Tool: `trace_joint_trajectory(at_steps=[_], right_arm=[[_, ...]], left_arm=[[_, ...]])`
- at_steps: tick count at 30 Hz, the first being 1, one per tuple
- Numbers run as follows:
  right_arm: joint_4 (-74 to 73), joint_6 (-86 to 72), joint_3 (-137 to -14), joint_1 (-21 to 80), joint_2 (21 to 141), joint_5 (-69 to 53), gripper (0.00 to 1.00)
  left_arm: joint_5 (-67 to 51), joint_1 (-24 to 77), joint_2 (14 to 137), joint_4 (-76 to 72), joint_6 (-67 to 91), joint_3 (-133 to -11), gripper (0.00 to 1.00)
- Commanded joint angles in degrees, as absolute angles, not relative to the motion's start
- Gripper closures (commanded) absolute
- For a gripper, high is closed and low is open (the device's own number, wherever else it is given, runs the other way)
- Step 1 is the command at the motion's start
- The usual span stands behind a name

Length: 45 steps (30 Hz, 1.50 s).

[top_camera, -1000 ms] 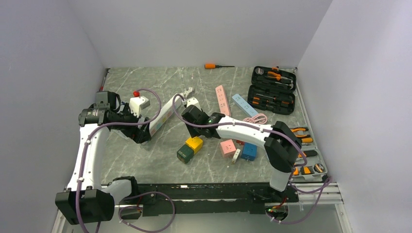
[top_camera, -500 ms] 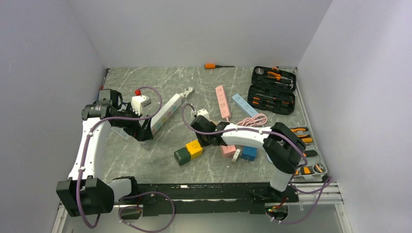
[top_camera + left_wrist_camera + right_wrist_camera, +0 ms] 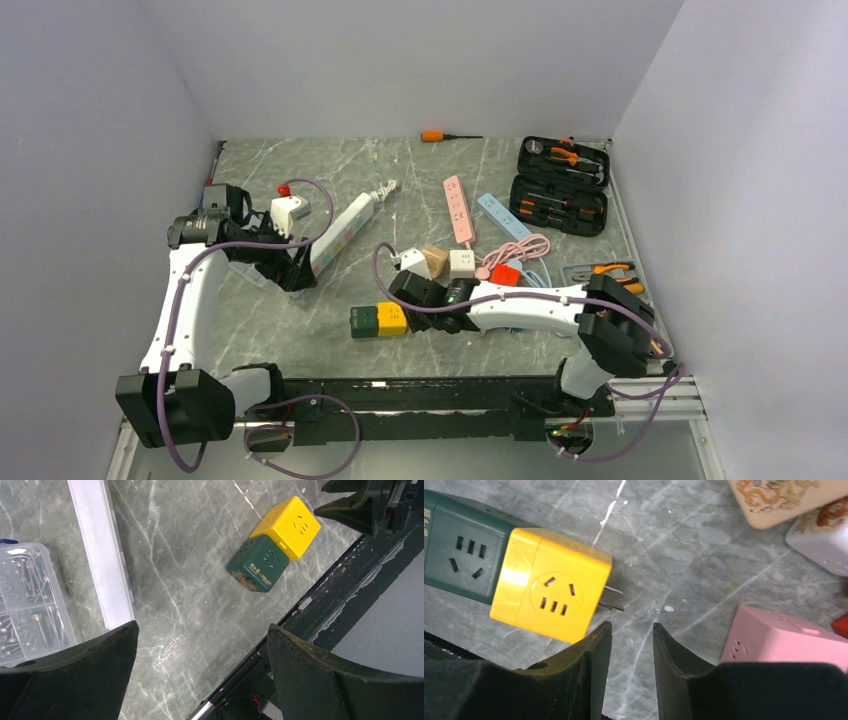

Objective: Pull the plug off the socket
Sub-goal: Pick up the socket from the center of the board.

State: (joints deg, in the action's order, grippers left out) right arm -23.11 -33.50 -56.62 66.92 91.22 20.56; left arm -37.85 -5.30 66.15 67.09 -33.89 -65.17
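Yellow plug cube (image 3: 549,591) is pictured joined to green socket cube (image 3: 459,550) by near edge of desk (image 3: 300,325); right gripper (image 3: 631,630) and left gripper (image 3: 201,630) are seen released, empty.

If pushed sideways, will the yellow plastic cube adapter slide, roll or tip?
Likely slides, not rolls: the yellow plastic cube adapter has flat faces on the smooth stone-look table. It may drag the dark green cube socket, pressed against it. Glossy plastic could slip when gripped.
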Motion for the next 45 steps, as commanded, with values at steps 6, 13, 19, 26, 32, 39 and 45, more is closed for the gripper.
trace_joint_trajectory(at_steps=[6,13,19,26,32,39,45], right_arm=[[-28.68,-28.42,-57.1,66.7,79.98,22.57,0.41],[-20.1,-18.96,-63.94,65.83,88.07,15.23,0.09],[-9.63,-8.97,-62.23,64.64,91.52,0.98,0.0],[-3.55,-4.02,-57.85,62.05,91.51,-11.46,0.0],[-4.18,-3.03,-56.99,61.62,93.15,-16.13,0.0],[-4.64,-3.88,-54.76,63.58,91.72,-14.38,0.0],[-6.48,-5.12,-53.45,67.08,91.46,-6.19,0.0]], left_arm=[[-41.09,-5.61,65.09,69.64,-38.1,-67.02,0.01],[-42.13,-5.62,65.96,70.96,-38.58,-67.26,0.01],[-40.93,-5.62,65.07,70.9,-39.24,-66.8,0.01],[-40.85,-5.58,66.25,71.06,-39.11,-67.45,0.01],[-40.7,-5.61,66.25,70.49,-39.03,-67.13,0.01],[-40.57,-5.61,66.06,70.44,-39.11,-66.97,0.01],[-40.64,-5.61,65.99,70.23,-39.03,-66.98,0.01]])
